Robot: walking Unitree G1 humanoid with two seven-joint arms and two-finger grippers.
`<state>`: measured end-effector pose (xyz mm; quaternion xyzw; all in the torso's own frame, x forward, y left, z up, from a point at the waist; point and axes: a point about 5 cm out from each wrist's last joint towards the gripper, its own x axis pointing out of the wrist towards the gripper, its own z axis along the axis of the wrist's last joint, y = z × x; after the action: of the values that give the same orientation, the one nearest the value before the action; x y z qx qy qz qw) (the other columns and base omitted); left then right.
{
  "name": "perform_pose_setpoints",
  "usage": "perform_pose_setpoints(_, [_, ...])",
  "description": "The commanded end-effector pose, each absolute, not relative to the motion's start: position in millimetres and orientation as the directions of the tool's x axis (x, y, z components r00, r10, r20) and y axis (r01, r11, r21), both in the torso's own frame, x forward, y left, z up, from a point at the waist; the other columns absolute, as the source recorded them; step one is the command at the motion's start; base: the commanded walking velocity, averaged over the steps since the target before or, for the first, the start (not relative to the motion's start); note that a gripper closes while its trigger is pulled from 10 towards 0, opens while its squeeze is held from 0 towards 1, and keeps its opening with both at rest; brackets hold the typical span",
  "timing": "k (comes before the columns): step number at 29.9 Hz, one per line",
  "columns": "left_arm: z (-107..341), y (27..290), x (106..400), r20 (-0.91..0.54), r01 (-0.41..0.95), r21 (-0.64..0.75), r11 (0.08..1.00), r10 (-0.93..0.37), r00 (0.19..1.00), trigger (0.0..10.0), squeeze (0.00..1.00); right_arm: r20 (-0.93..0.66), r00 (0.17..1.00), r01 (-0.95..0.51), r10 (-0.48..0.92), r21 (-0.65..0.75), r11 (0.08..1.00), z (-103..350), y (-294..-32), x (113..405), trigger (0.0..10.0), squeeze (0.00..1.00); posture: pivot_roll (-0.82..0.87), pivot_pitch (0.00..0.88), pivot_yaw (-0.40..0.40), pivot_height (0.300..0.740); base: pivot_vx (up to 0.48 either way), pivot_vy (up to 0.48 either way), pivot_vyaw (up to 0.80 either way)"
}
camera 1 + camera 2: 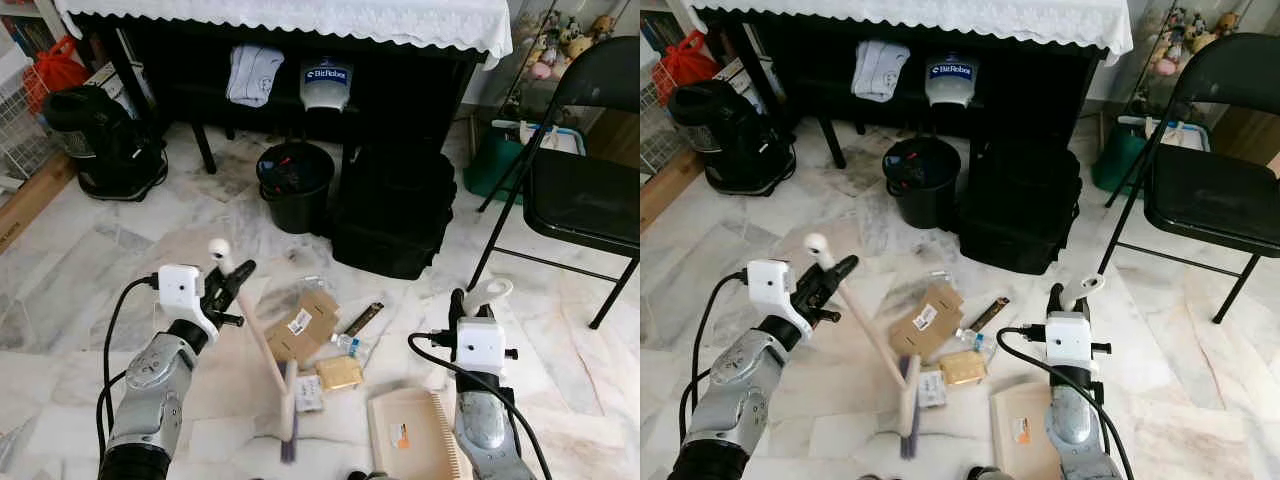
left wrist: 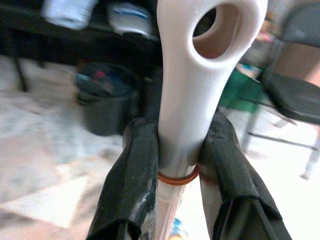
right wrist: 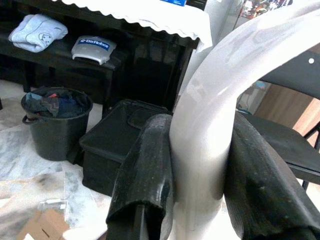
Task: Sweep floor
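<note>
My left gripper (image 1: 232, 285) is shut on the pale handle of a long-handled broom (image 1: 258, 335), whose bristled head (image 1: 288, 410) rests on the marble floor. The handle's holed end (image 2: 220, 30) sticks out past the black fingers (image 2: 135, 165). My right gripper (image 1: 470, 302) is shut on the white looped handle (image 3: 210, 130) of a beige dustpan (image 1: 412, 432), which lies flat on the floor at the lower right. Between broom and dustpan lies litter: a cardboard piece (image 1: 300, 325), a yellow packet (image 1: 339, 373), a small white box (image 1: 309, 393), a clear plastic bottle (image 1: 352, 346) and a dark strip (image 1: 364, 318).
A black bucket (image 1: 294, 185) and a black bag (image 1: 393, 210) stand ahead under a dark table with a white cloth (image 1: 300, 15). A black folding chair (image 1: 580, 180) is at the right, a black appliance (image 1: 100, 140) at the left.
</note>
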<state>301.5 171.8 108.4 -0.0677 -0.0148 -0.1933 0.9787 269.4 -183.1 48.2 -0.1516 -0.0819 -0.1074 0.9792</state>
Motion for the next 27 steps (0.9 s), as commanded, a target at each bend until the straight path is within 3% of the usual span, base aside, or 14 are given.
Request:
perform_pose_setpoints(1, [105.9,164.0,296.7,0.047,0.444,-0.181,0.878,-0.443,0.895,10.0,0.00,0.194,0.964,0.232,-0.180,-0.291,0.928,46.8,-183.1,268.5,10.0,0.00,0.01,0.169,0.008,0.740,0.000,0.000,0.00])
perform_pose_setpoints(12, [114.1,152.5,288.3,0.030,0.545,-0.255,0.799,-0.557,0.830,10.0,0.00,0.200,0.962,0.242,-0.187,-0.303,0.922,47.6,-185.6,270.6,10.0,0.00,0.01,0.167,0.003,0.740,0.000,0.000,0.00])
perform_pose_setpoints(20, [115.6,166.5,296.6,0.019,0.426,-0.165,0.889,-0.429,0.903,10.0,0.00,0.199,0.960,0.256,-0.197,-0.331,0.908,45.8,-185.7,269.6,10.0,0.00,0.01,0.170,0.002,0.740,0.000,0.000,0.00])
perform_pose_setpoints(27, [117.8,173.0,296.7,0.028,0.374,-0.141,0.916,-0.374,0.927,10.0,0.00,0.263,0.942,0.285,-0.209,-0.300,0.910,59.6,-188.5,273.8,10.0,0.00,0.01,0.173,0.002,0.740,0.000,0.000,0.00])
